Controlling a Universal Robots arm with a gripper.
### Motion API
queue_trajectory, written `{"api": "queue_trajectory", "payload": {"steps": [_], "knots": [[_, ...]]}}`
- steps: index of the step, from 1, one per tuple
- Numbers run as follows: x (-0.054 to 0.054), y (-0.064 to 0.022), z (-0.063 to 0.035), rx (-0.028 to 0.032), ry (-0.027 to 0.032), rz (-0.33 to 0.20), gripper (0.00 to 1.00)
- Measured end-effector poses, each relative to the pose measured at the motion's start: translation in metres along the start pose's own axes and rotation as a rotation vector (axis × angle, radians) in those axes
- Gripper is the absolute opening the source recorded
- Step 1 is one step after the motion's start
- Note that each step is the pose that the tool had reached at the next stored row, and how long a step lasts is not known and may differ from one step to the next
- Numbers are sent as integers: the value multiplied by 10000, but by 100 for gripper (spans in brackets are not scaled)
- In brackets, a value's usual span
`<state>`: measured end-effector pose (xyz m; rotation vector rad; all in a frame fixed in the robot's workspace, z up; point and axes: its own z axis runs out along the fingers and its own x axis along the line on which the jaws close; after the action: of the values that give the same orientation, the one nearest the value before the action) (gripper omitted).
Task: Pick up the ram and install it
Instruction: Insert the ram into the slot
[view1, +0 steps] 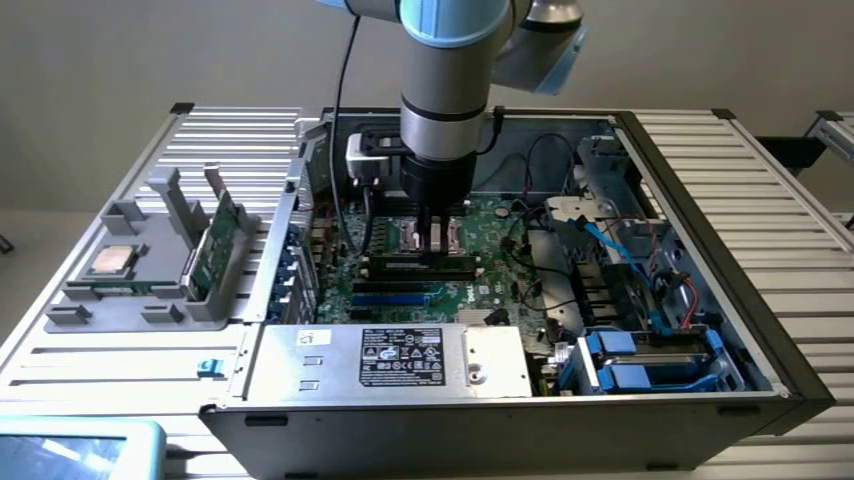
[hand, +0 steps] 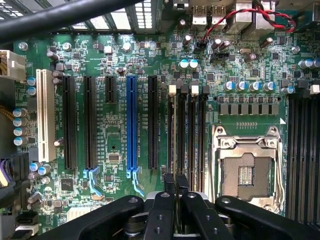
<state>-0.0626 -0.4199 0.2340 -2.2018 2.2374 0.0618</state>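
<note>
**Ram on edge between the fingertips; gripper down among the memory slots**

The ram (view1: 218, 245) is a thin, flat green board, long and narrow. It stands on edge at a memory slot, under the gripper. Another card stands in a grey moulded plastic holder (view1: 120, 315) with upright posts. The holder sits outside the open computer case (view1: 467, 430), against the case's side on the exterior view's left. A square silver processor chip (view1: 114, 260) lies flat on the same holder, farther from the case than that card. Holder and case both rest on a ribbed aluminium table (view1: 787, 200).

Inside the case lies the motherboard (hand: 112, 130), glossy green and crowded with small cylindrical capacitors. It carries long black plastic card slots, one blue slot (hand: 131, 122) and one white. A bank of slim black memory slots (hand: 187, 135) runs beside the steel-framed processor socket (hand: 247, 175). A boxy bare-metal power supply (view1: 387, 358) with a printed label fills the case's near edge.

The gripper (view1: 438, 250) hangs from the silver-and-blue arm (view1: 441, 100) in the middle of the case, its fingertips on the ram. In the wrist view the gripper (hand: 175, 182) is matt black. Its blunt fingertips (hand: 169, 184) are clenched nearly together, leaving only a slim gap directly over the memory slots. The ram is in that gap.
</note>
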Motion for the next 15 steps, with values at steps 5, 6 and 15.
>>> {"api": "queue_trajectory", "payload": {"steps": [5, 6, 15], "knots": [[0, 0, 1, -1, 1, -18, 11], [0, 0, 1, -1, 1, -18, 11], [7, 0, 3, -1, 1, -58, 11]]}}
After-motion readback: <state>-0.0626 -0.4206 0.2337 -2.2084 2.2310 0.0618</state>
